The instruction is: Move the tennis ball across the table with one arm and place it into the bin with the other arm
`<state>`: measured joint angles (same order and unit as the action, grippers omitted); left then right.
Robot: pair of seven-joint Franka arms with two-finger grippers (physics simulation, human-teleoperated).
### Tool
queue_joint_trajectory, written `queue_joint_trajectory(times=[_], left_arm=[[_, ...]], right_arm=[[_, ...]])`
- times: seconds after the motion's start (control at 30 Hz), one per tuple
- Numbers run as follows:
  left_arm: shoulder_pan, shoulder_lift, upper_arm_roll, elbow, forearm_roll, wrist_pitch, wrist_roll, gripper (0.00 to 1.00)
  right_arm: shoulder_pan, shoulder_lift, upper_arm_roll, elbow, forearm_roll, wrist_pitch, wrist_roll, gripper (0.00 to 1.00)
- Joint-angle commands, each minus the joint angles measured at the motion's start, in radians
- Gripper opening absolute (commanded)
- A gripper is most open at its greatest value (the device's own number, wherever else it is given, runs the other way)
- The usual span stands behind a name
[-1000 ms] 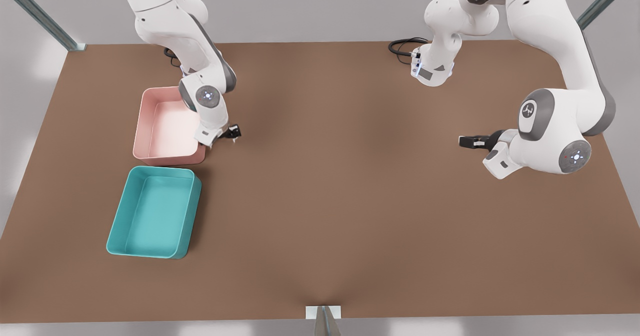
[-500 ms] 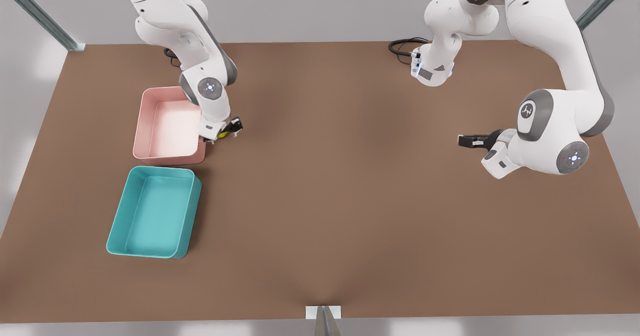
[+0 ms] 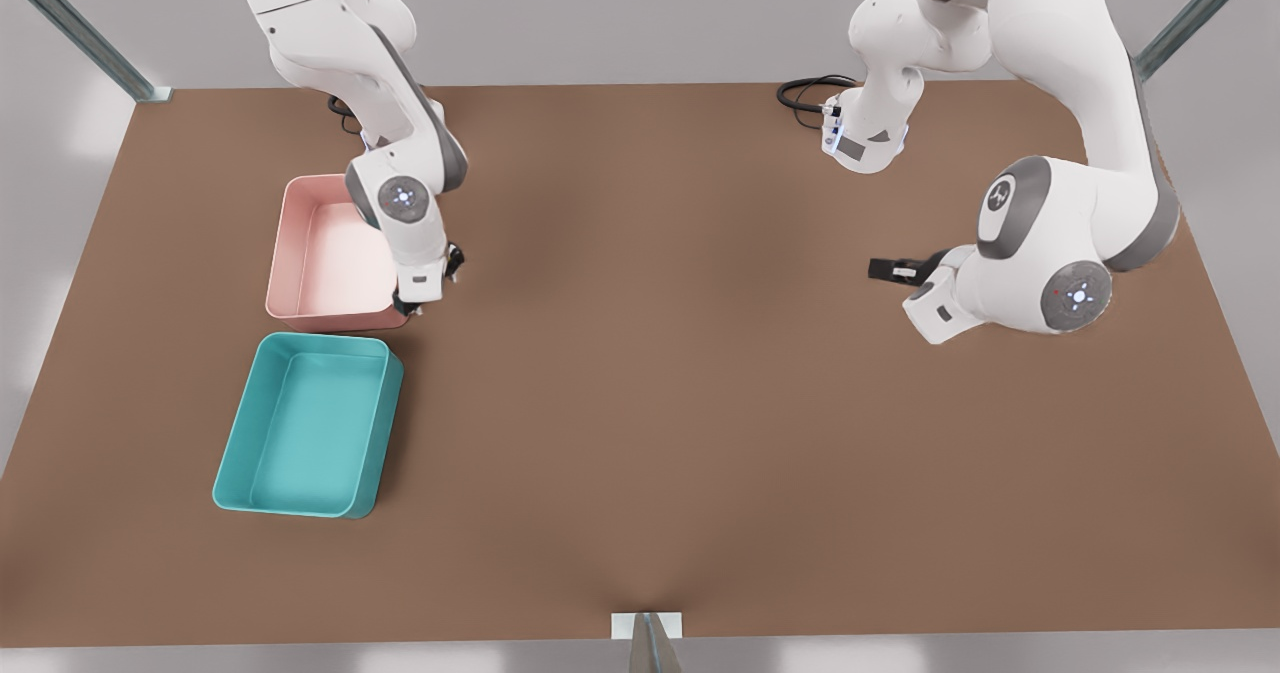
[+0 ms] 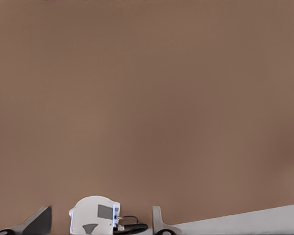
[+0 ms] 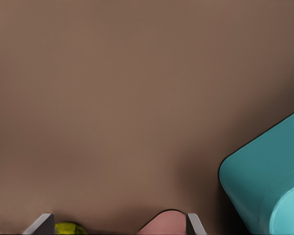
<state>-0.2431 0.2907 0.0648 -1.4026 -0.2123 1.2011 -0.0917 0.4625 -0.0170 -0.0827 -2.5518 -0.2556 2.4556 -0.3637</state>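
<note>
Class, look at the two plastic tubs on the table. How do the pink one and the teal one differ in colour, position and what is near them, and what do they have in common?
Colour: the pink tub is pale pink, the teal tub turquoise.
Position: in the front view the pink tub lies farther back, the teal tub nearer the camera.
Neighbours: the right gripper hangs at the pink tub's near corner; the teal tub has no arm by it.
Both are rectangular, low-walled, round-cornered and hold nothing.
</note>
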Motion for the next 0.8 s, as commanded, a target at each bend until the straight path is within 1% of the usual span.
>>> queue_joint_trajectory(times=[0.0, 0.07, 0.1, 0.17, 0.2, 0.23, 0.37, 0.5, 0.7, 0.77], left_arm=[[0.01, -0.001, -0.019, 0.037, -0.045, -0.009, -0.135, 1.0], [0.004, 0.002, -0.02, 0.062, -0.053, -0.008, -0.131, 1.0], [-0.004, 0.018, -0.04, 0.085, -0.044, 0.006, -0.128, 1.0], [0.002, 0.05, -0.06, 0.158, -0.052, 0.037, -0.125, 1.0], [0.001, 0.056, -0.062, 0.226, -0.05, 0.037, -0.111, 1.0], [0.01, 0.071, -0.057, 0.223, -0.078, 0.035, -0.001, 1.0], [0.004, 0.096, -0.063, 0.244, -0.085, 0.029, -0.002, 1.0], [-0.001, 0.103, -0.065, 0.244, -0.087, 0.029, 0.0, 1.0], [-0.001, 0.103, -0.065, 0.244, -0.087, 0.028, -0.002, 1.0], [-0.001, 0.103, -0.065, 0.244, -0.087, 0.028, -0.002, 1.0]], right_arm=[[-0.022, 0.0, 0.001, -0.005, 0.002, -0.043, -0.684, 1.0], [-0.022, 0.0, 0.001, -0.016, 0.004, -0.066, -0.709, 1.0], [-0.024, -0.001, 0.0, -0.028, 0.004, -0.07, -0.727, 1.0], [-0.024, 0.0, 0.001, -0.044, 0.002, -0.075, -0.733, 1.0], [-0.022, 0.0, 0.001, -0.05, 0.002, -0.075, -0.741, 1.0], [-0.021, 0.002, 0.001, -0.053, 0.004, -0.075, -0.741, 1.0], [0.016, 0.012, 0.004, -0.051, 0.052, -0.073, -0.739, 1.0], [0.031, 0.023, 0.006, -0.064, 0.053, -0.072, -0.739, 1.0], [0.1, 0.055, 0.009, -0.047, 0.164, -0.07, -0.739, 1.0], [0.111, 0.055, 0.009, -0.045, 0.17, -0.07, -0.738, 1.0]])
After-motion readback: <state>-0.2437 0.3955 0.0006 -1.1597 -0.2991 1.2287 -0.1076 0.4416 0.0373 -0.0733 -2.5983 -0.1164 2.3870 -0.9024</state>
